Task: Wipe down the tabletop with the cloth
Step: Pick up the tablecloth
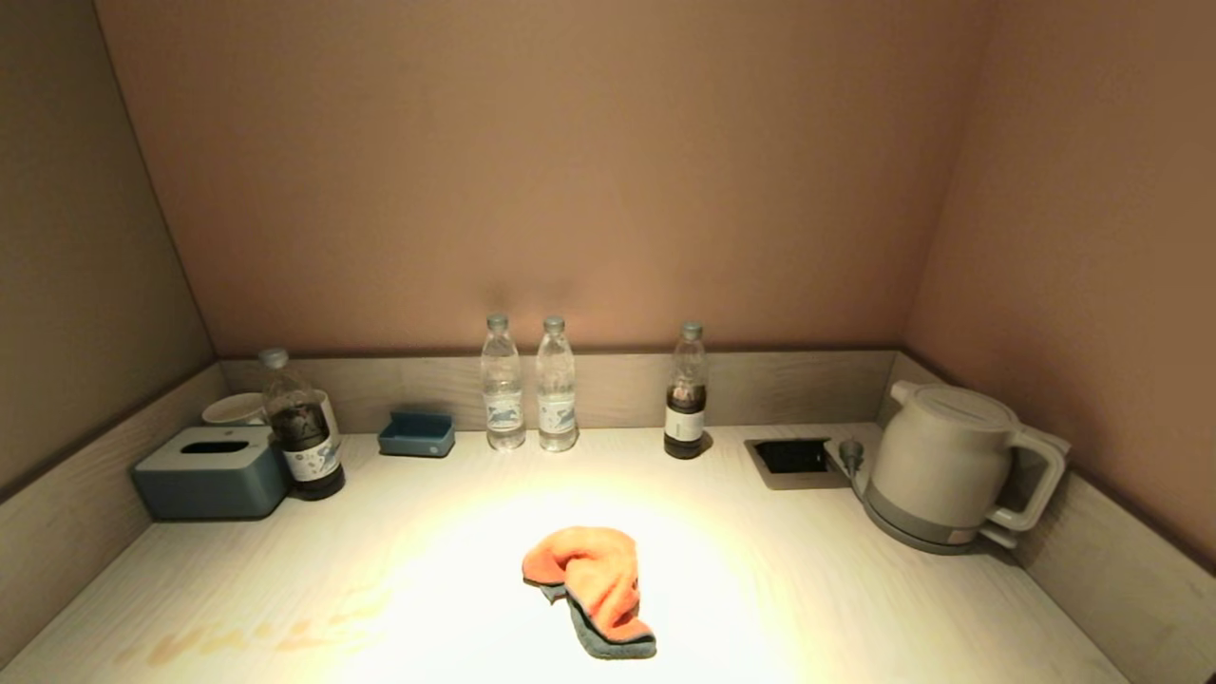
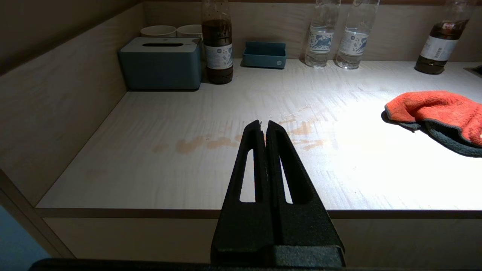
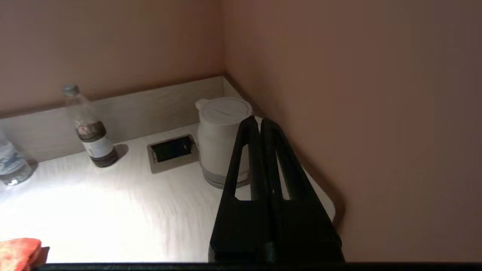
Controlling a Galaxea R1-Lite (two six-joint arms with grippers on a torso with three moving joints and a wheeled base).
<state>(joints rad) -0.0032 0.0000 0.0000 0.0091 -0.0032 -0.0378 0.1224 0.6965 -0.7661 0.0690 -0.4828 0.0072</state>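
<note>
An orange cloth with a grey underside [image 1: 594, 586] lies crumpled on the pale wooden tabletop [image 1: 807, 589], front centre; it also shows in the left wrist view [image 2: 440, 113] and at the edge of the right wrist view [image 3: 17, 253]. Brownish smears [image 1: 247, 636] mark the front left of the tabletop, also seen in the left wrist view [image 2: 211, 142]. Neither arm shows in the head view. My left gripper [image 2: 263, 124] is shut and empty, held off the table's front edge facing the smears. My right gripper [image 3: 260, 121] is shut and empty, raised near the right wall, facing the kettle.
A blue tissue box [image 1: 211, 470], white cups [image 1: 233, 408], a dark-liquid bottle [image 1: 302, 427] and a small blue tray [image 1: 417, 434] stand back left. Two water bottles [image 1: 528, 385] and another dark bottle [image 1: 686, 394] line the back. A socket recess [image 1: 790, 458] and white kettle [image 1: 950, 465] sit back right.
</note>
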